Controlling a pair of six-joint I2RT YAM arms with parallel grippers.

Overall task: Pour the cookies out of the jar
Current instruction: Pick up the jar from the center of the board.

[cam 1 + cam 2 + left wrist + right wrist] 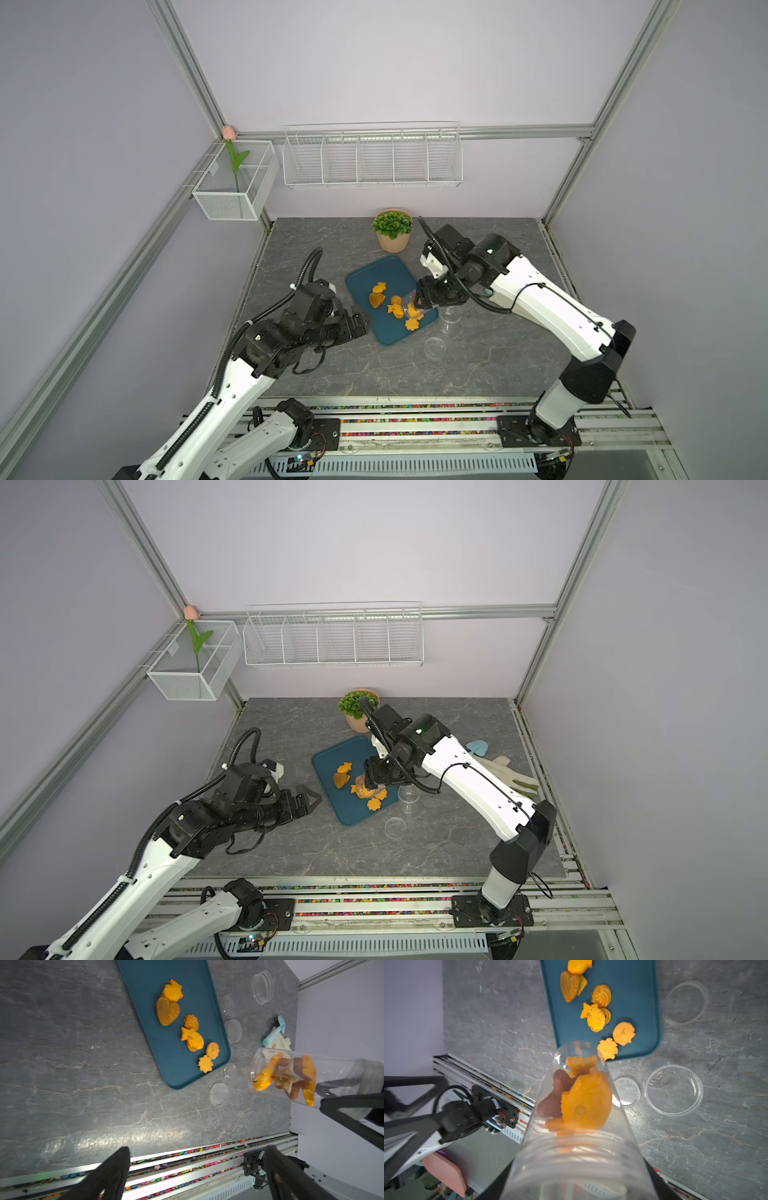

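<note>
The clear plastic jar (pixel 577 1147) hangs tilted, mouth up, over the near right corner of the teal tray (pixel 374 274), with my right gripper (pixel 417 301) shut on its mouth end. Several orange cookies (pixel 586 1101) sit jammed inside, close to the base; in the left wrist view these jar cookies (pixel 286 1076) show through the wall. Several more cookies (pixel 377 300) lie on the tray, among them a heart, fish and flower shapes (pixel 168 1011). My left gripper (pixel 360 324) is open and holds nothing, raised beside the tray's left edge.
A potted plant (pixel 392 230) stands behind the tray. Clear plastic cups and lids (pixel 435 347) (pixel 673 1089) lie on the table right of the tray. A blue tool (pixel 478 748) and a pale cloth (pixel 507 773) are at the far right. Wire baskets (pixel 372 158) hang on the wall.
</note>
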